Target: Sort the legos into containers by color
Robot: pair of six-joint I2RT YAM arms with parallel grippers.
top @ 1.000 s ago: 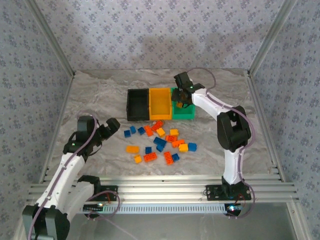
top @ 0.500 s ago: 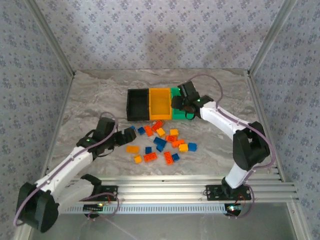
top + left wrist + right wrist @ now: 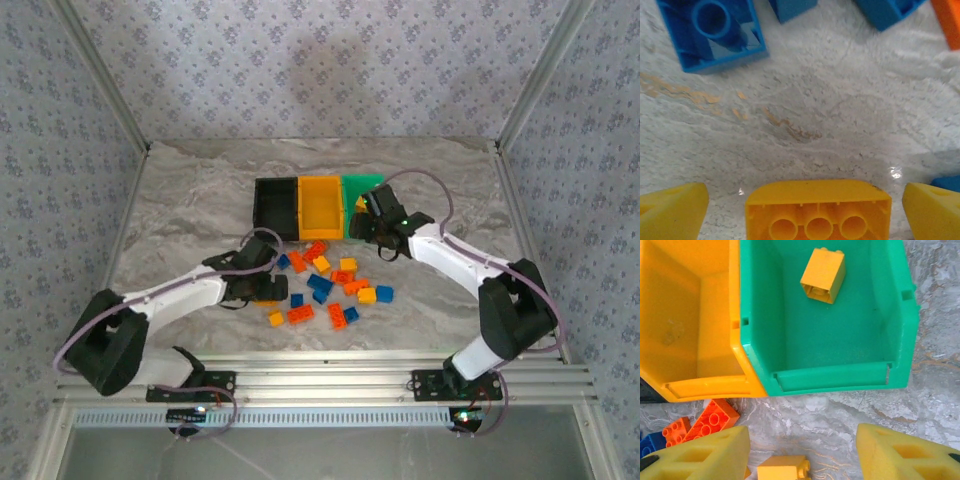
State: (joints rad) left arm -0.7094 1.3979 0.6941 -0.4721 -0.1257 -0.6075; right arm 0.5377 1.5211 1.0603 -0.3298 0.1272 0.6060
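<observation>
- The marble-patterned table (image 3: 180, 200) is carrying everything, with the containers (image 3: 321, 207) sitting in a row at upper centre: black at the left, yellow-orange in the middle and green at the right.
- The legos (image 3: 320, 285) are lying scattered in blue, red-orange and yellow-orange just below that row.
- The green bin (image 3: 830, 375) is holding one lone yellow-orange brick (image 3: 823, 275).
- The right claw (image 3: 802, 455) is hovering over bare table just below the green bin's wall, fingers apart and gripping nothing.
- The left claw (image 3: 802, 210) is the nearer one to the next pick, standing wide apart at the pile's left edge.
- An upturned yellow-orange brick (image 3: 818, 210) is lying between its foam fingers (image 3: 670, 210), clear of both, with its long axis running finger to finger, so closing would likely pinch its short ends.
</observation>
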